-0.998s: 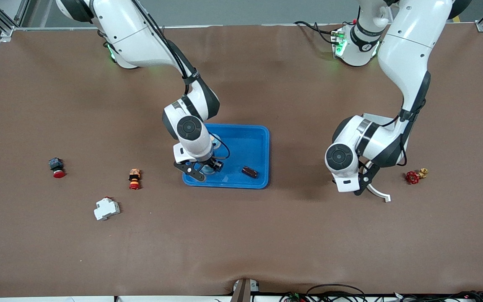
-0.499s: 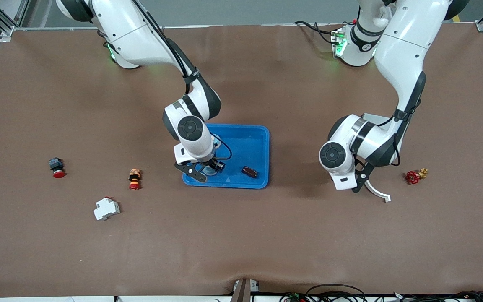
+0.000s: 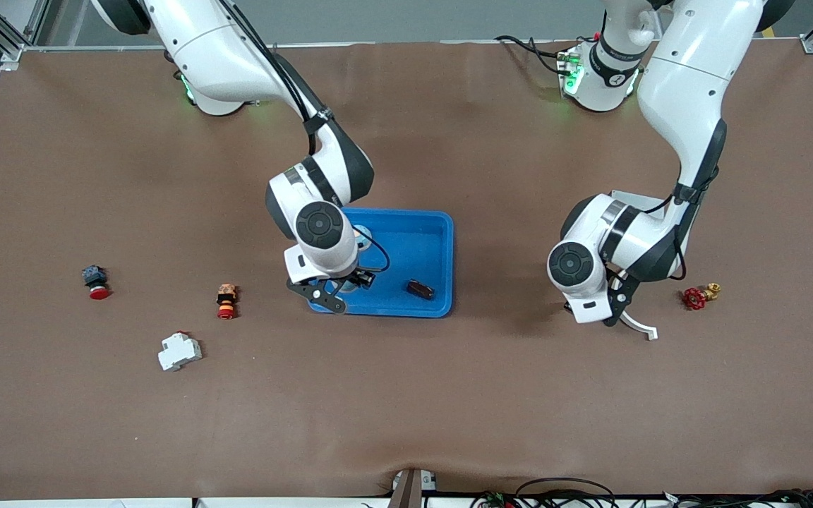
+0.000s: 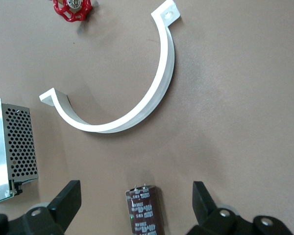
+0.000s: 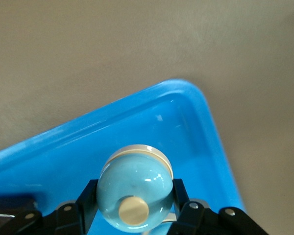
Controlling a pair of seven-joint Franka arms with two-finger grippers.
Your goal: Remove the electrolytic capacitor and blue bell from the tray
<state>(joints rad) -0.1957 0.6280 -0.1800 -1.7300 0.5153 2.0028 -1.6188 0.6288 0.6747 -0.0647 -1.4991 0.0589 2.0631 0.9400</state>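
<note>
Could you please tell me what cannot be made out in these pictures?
Front view: the blue bell, gripped by the right hand, is mostly hidden under its wrist.
Front view: the capacitor under the open left hand is hidden by it.
Left wrist view: the grey metal box is cut off by the edge.

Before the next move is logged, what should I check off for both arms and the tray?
1. Right gripper shut on blue bell: ok.
2. Blue bell out of the tray: not ok; it is held over the tray.
3. Electrolytic capacitor out of the tray: ok; it lies on the table near the white clamp.
4. Left gripper open, its fingers apart from the capacitor: ok.
5. What the dark brown part in the tray is: cannot tell.
</note>
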